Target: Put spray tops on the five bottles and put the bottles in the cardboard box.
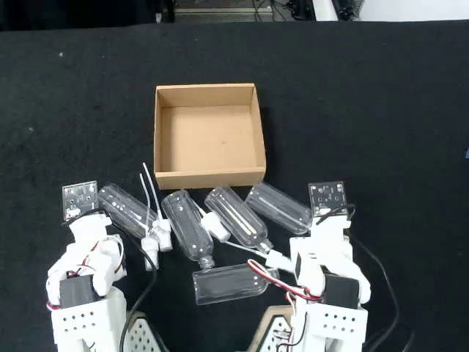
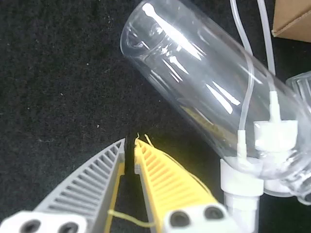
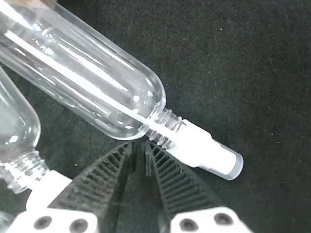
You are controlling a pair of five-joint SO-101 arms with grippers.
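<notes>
An open cardboard box (image 1: 209, 136) sits mid-table. In front of it lie several clear bottles: one far left (image 1: 124, 211), a second (image 1: 189, 225), a third (image 1: 236, 216), a fourth (image 1: 278, 207) and one crosswise nearest the arms (image 1: 231, 284). Two loose white spray tops (image 1: 150, 249) (image 1: 163, 233) lie beside the far-left bottle (image 2: 194, 92). My left gripper (image 2: 130, 145) is shut and empty, just short of that bottle. My right gripper (image 3: 138, 148) is shut and empty under a bottle's threaded neck (image 3: 167, 128), where a spray top (image 3: 209, 150) rests with its tube inside, not screwed down.
The left arm (image 1: 84, 279) and right arm (image 1: 330, 271) sit folded at the near edge, flanking the bottles. The black tabletop (image 1: 381, 95) runs bare around the box. A box corner (image 2: 296, 19) shows in the left wrist view. Another bottle (image 3: 14, 131) lies beside the right gripper.
</notes>
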